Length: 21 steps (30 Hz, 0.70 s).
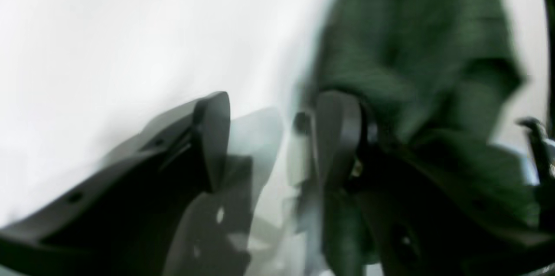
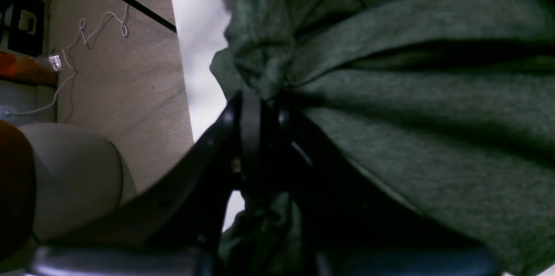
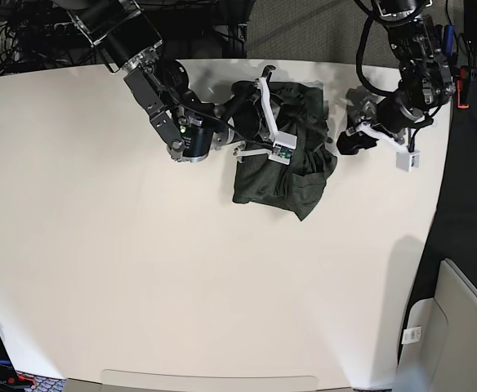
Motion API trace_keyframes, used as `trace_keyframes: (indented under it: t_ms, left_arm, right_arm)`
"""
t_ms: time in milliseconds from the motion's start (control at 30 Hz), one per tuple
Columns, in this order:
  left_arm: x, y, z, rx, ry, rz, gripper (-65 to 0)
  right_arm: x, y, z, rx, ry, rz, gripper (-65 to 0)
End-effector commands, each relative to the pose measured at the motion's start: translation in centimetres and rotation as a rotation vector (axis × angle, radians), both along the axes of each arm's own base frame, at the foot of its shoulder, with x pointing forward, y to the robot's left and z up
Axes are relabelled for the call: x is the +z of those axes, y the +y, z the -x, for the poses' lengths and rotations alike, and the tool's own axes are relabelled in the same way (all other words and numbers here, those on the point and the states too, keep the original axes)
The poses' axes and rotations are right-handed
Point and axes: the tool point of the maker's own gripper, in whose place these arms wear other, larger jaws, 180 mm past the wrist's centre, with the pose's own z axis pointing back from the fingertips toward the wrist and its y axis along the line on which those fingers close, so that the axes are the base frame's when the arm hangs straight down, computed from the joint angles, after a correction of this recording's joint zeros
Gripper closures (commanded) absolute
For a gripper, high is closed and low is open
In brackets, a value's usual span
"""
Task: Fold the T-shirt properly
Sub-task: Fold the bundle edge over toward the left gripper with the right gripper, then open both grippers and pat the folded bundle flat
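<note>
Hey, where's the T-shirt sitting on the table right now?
In the base view the T-shirt lies bunched near the table's far edge, right of centre, between the right gripper and left gripper.

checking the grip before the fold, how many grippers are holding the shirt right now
1. The right gripper is shut on the T-shirt at its far edge; the left gripper is open, just beside it.

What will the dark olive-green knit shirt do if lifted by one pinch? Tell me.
The dark olive-green knit shirt likely hangs limp: it bunches in soft folds where the right gripper pinches it. Probably light, and unlikely to slide on the white table.
</note>
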Motion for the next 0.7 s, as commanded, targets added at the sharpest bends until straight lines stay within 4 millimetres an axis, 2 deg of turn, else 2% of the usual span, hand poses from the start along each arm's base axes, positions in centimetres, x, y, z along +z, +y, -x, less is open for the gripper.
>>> trace_keyframes:
  t_ms: [0, 100, 200, 367, 500, 667]
  left_arm:
    - [1.4, 1.2, -1.0, 0.041, -0.059, -0.001, -31.7]
    - [1.6, 2.7, -0.6, 0.095, -0.063, 0.003, -31.7]
    - [1.5, 2.2, -0.2, 0.064, -0.036, 0.006, -31.7]
    - [4.0, 0.7, -0.3, 0.023, -0.090, -0.014, -31.7]
    - [4.6, 0.7, -0.5, 0.018, -0.108, -0.025, -31.7]
    - [5.2, 0.7, -0.6, 0.017, -0.126, -0.034, -31.7]
  right_arm:
    - [1.0, 0.4, -0.5, 0.005, -0.027, -0.025, -0.1]
    - [1.1, 0.5, -0.4, 0.009, -0.025, -0.028, -0.1]
    - [1.5, 1.5, 0.6, 0.061, -0.043, -0.034, -0.2]
    - [2.3, 2.3, 1.3, 0.114, -0.077, -0.041, -0.8]
    - [2.3, 2.2, 1.2, 0.113, -0.083, -0.041, -7.5]
    - [2.9, 0.1, 0.3, 0.081, -0.129, -0.044, -15.9]
